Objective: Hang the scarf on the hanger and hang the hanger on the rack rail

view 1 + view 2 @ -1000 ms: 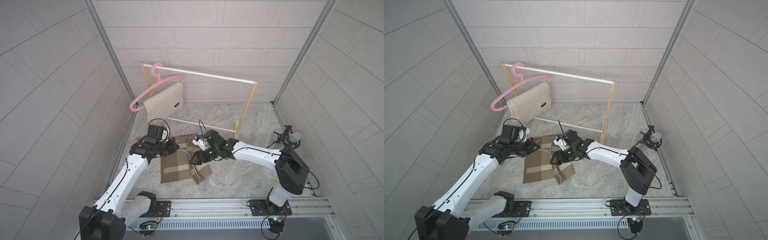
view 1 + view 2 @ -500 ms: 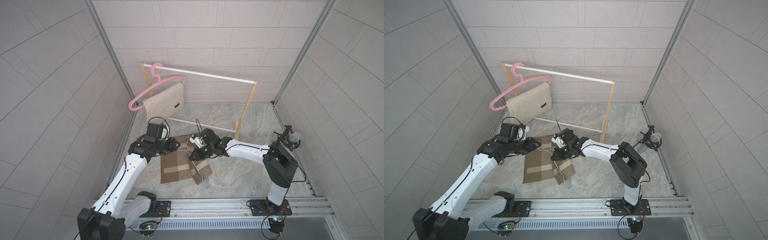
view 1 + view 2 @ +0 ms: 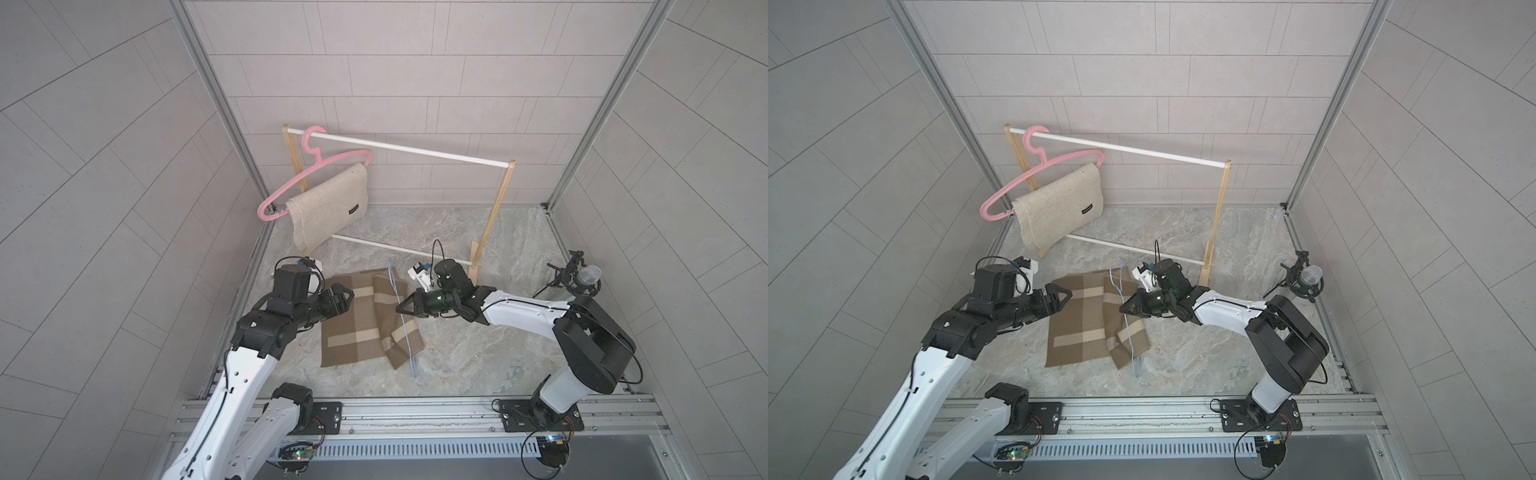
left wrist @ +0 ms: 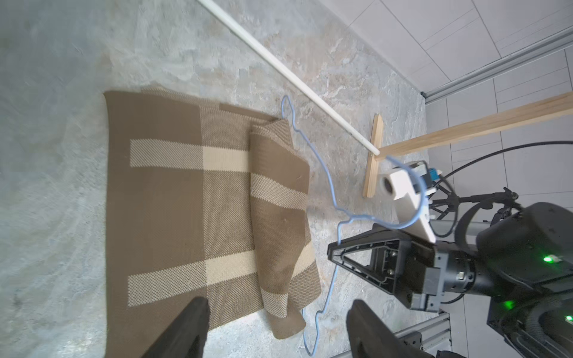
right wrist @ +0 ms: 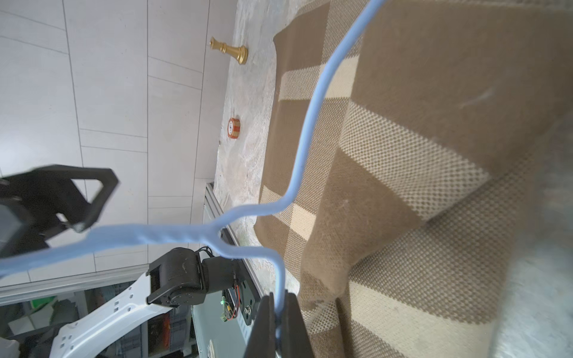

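Observation:
The brown plaid scarf [image 3: 357, 328] [image 3: 1084, 328] lies flat on the stone floor, its right side folded over in a loose flap [image 4: 279, 186]. A thin blue wire hanger [image 3: 390, 278] [image 4: 325, 173] runs along that flap. My right gripper [image 3: 399, 309] [image 3: 1122, 309] [image 5: 279, 310] is shut on the hanger's wire close to its twisted neck [image 5: 173, 235], right at the scarf's edge. My left gripper [image 3: 349, 297] [image 3: 1068, 295] [image 4: 279, 305] hovers open over the scarf's left edge, with nothing between its fingers.
A wooden clothes rack [image 3: 415, 151] stands at the back, with a pink hanger [image 3: 332, 160] carrying a beige cloth [image 3: 328, 212]. A microphone [image 3: 588, 276] sits at the right wall. A gold chess piece [image 5: 231, 51] and a small red spool [image 5: 234, 127] stand by the left wall.
My left gripper has gone from shut to open beside the scarf. My right gripper has closed on the blue hanger's wire.

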Controlling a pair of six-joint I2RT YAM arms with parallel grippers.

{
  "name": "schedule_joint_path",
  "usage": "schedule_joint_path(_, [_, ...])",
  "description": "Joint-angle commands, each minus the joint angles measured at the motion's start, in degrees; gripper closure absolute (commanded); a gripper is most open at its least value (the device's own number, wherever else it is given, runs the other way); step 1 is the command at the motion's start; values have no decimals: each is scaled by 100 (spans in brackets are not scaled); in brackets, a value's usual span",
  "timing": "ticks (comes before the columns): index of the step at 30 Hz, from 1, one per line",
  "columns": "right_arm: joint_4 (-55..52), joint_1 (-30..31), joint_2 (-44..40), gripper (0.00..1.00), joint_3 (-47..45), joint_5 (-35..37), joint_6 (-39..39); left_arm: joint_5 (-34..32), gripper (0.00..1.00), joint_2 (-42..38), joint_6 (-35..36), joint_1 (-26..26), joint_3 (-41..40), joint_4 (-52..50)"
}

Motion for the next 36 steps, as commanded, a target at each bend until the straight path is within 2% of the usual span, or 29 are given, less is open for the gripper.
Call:
schedule_joint_path(1, [247,-92,-91,100,-135,-7,302,587,28,118,-149,-34,-590,273])
schedule_joint_path(4, [105,-152,-89,100,-174,-15,203,607,28,332,-237,-344,-819,587])
schedule_joint_path(10, [-148,-186,-139,100,-190,54,62,64,24,1211,-334,-1239,-787,982])
schedule_joint_path(14, [-223,-188,-159,100,-216,108,72,-201,20,1793,-396,-1626,-721,1257])
schedule_joint_path(21, [-363,-188,-168,100,-235,177,58,-654,17,2654,-430,-2230,-419,1512])
schedule_joint_path(31, [-393,-193,-183,100,-281,216,71,-1530,15,3704,-489,-2613,-28,1539])
schedule_joint_path(36, [-431,-199,-219,100,-311,248,52,-2139,17,3746,-563,-2623,-64,1387])
